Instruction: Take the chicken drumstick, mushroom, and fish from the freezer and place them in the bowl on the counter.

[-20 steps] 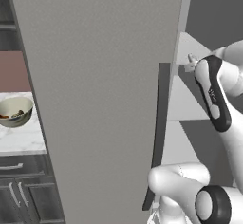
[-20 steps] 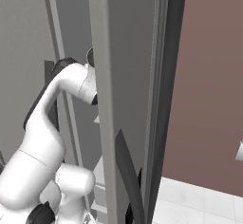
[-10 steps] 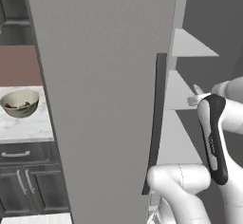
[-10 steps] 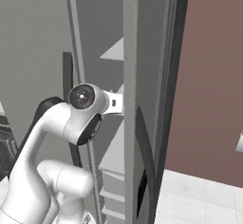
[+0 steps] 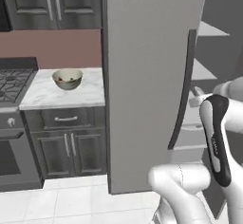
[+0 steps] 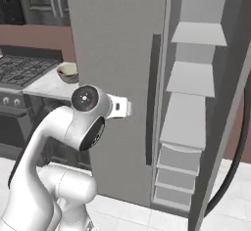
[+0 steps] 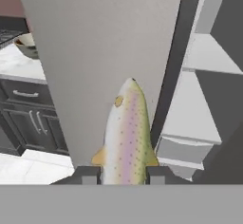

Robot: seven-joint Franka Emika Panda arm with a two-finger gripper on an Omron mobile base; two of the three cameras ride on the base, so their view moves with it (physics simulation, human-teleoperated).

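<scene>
A speckled pink-and-green fish (image 7: 126, 133) stands upright between the fingertips of my gripper (image 7: 124, 173), which is shut on its tail end. Right behind it is the freezer's closed grey door (image 7: 104, 42) (image 5: 147, 76) (image 6: 115, 44), with white shelves (image 6: 193, 76) to its right. The cream bowl (image 5: 67, 79) (image 6: 67, 72) (image 7: 26, 45) sits on the white marble counter (image 5: 47, 96) (image 6: 44, 85), left of the door and well away from my hand. Something small and dark lies in the bowl, too small to name. The chicken drumstick and mushroom cannot be made out.
A black gas stove (image 5: 12, 83) (image 6: 24, 64) adjoins the counter on the left. Dark drawers and cabinets (image 5: 66, 133) sit under the counter, more cabinets (image 5: 52, 2) hang above it. The freezer's other door edge (image 6: 235, 142) stands at the far right. White floor tiles (image 5: 57, 199) lie in front.
Both base views have shifted, so the camera has moved: the counter, bowl and stove now show much more fully. The arm has swung out from the shelves toward the door front.
</scene>
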